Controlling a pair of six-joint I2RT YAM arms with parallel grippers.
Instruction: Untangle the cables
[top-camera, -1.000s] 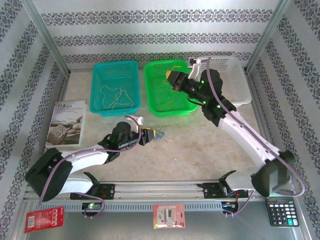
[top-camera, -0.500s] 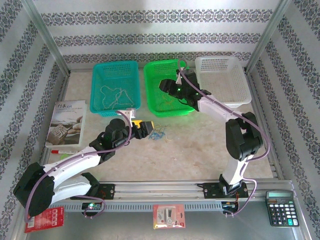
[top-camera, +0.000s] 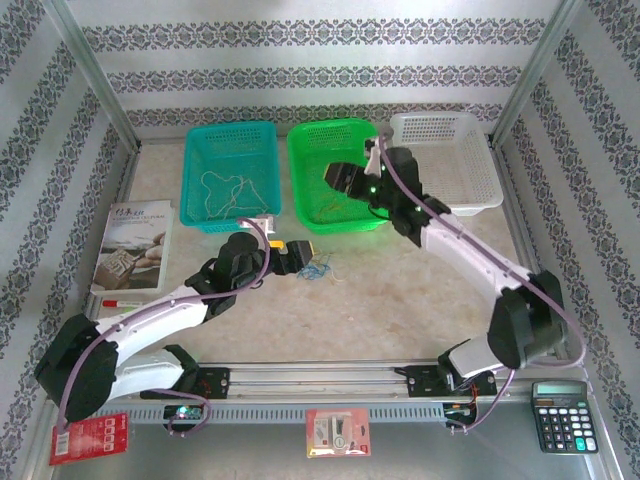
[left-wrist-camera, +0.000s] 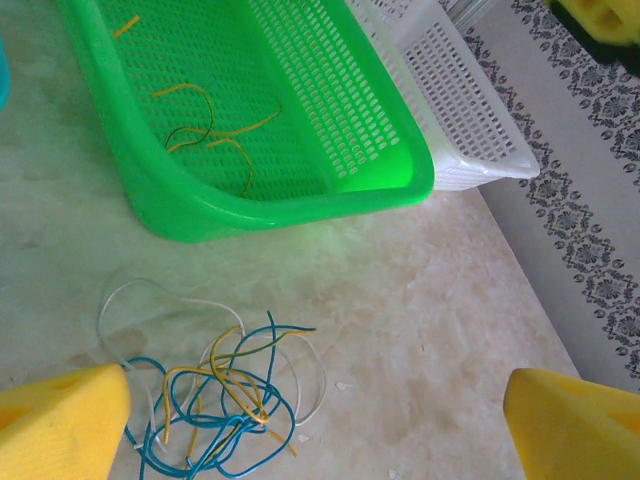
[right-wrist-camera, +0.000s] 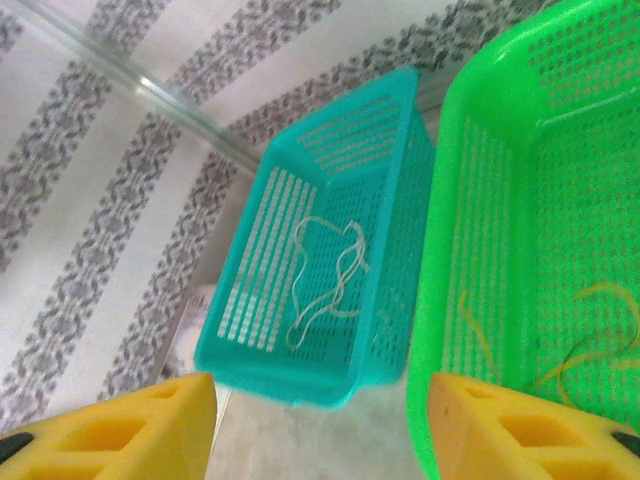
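The left claw (top-camera: 300, 258) is standing wide open with nothing between its yellow pads (left-wrist-camera: 60, 420), and the tangle of cables (left-wrist-camera: 225, 400) is lying on the table directly ahead of and below it. This makes it the nearer arm by a wide margin. In the left wrist view the knot of blue, yellow-orange and cream-white cords is sitting off-centre in the gap. It is crowding one pad and leaving the other well apart, while a cream-white loop is reaching forward, away from the claw and toward the green basket (left-wrist-camera: 300, 215). The coming move is probably the right claw's: it is needing to come down from over the green basket to the knot before it closes. The right claw (top-camera: 338, 180) is hanging over the green basket, far beyond the tangle, its jaws parted and empty. Loose yellow-orange cords (right-wrist-camera: 590, 340) are lying in the basket beneath it, and a cream cord (right-wrist-camera: 325, 270) is resting in the teal basket (right-wrist-camera: 300, 370) off to its side.
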